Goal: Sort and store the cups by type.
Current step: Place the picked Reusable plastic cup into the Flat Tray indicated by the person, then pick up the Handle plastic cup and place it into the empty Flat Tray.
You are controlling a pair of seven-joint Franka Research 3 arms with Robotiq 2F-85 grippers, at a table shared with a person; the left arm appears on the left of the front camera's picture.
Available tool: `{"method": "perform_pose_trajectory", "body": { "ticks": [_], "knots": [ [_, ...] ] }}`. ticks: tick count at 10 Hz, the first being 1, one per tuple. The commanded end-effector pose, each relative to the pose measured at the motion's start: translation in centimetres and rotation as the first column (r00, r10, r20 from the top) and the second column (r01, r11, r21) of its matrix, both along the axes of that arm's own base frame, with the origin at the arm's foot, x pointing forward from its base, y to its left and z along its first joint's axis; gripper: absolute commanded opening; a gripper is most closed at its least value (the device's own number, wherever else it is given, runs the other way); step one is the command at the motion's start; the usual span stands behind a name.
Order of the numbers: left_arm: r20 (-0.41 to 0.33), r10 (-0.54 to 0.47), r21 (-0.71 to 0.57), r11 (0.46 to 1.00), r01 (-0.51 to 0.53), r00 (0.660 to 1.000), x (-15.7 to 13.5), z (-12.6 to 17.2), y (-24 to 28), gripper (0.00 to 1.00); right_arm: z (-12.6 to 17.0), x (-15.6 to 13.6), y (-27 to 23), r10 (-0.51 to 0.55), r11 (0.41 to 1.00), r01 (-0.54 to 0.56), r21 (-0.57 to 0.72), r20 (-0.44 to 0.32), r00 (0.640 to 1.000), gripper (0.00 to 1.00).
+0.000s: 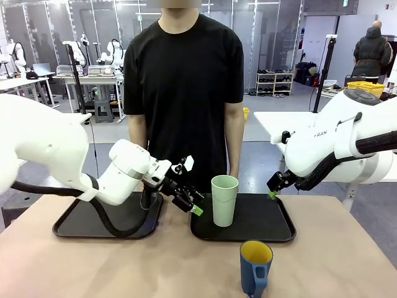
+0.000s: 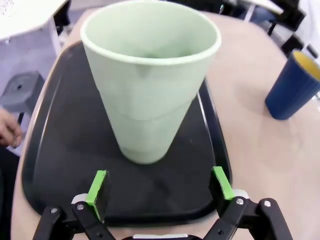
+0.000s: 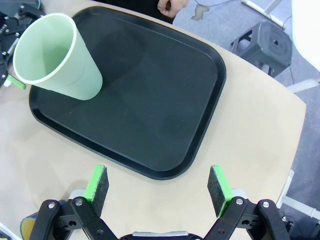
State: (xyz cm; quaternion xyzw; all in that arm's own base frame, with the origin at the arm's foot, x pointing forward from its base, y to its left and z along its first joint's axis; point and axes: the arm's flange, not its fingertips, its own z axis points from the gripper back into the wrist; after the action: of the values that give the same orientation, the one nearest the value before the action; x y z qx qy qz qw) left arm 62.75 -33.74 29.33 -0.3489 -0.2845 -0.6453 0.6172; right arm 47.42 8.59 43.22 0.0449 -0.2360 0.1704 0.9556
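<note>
The tall pale green plastic cup point(image 1: 224, 200) stands on the right black tray point(image 1: 276, 231); the left gripper point(image 2: 160, 189) is just beside it, wide open, holding nothing; the right gripper point(image 3: 158, 186) hangs open and empty; the short dark blue mug with yellow inside point(image 1: 255, 267) sits on the table point(image 1: 335, 248); I think the blue mug must be stored next.

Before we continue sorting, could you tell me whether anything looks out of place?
Nothing is spilled or tipped. The green tumbler stands upright on a tray; only the blue mug stands off it, upright on the bare table.
</note>
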Motion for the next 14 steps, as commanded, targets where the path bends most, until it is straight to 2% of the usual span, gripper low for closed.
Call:
{"method": "perform_pose_trajectory", "body": {
  "ticks": [1,3,4,14],
  "knots": [
    [0.019,0.036,0.078,0.996,-0.038,0.999,-2.5,1.8,1.1,1.0,0.0,0.1,-0.2,0.002,1.0,-0.002,0.007,0.001,1.0,1.0],
    [-0.004,0.03,0.068,0.997,-0.03,1.0,-3.3,1.8,1.9,1.0,0.0,0.1,-0.2,0.002,1.0,-0.002,0.007,0.001,1.0,1.0],
    [0.023,0.018,0.062,0.998,-0.019,1.0,-1.4,2.0,0.9,1.0,0.0,0.1,-0.2,0.002,1.0,-0.002,0.007,0.001,1.0,1.0],
    [0.023,0.018,0.062,0.998,-0.019,1.0,-1.4,2.0,0.9,1.0,0.0,0.1,-0.2,0.002,1.0,-0.002,0.007,0.001,1.0,1.0]
  ]
}}
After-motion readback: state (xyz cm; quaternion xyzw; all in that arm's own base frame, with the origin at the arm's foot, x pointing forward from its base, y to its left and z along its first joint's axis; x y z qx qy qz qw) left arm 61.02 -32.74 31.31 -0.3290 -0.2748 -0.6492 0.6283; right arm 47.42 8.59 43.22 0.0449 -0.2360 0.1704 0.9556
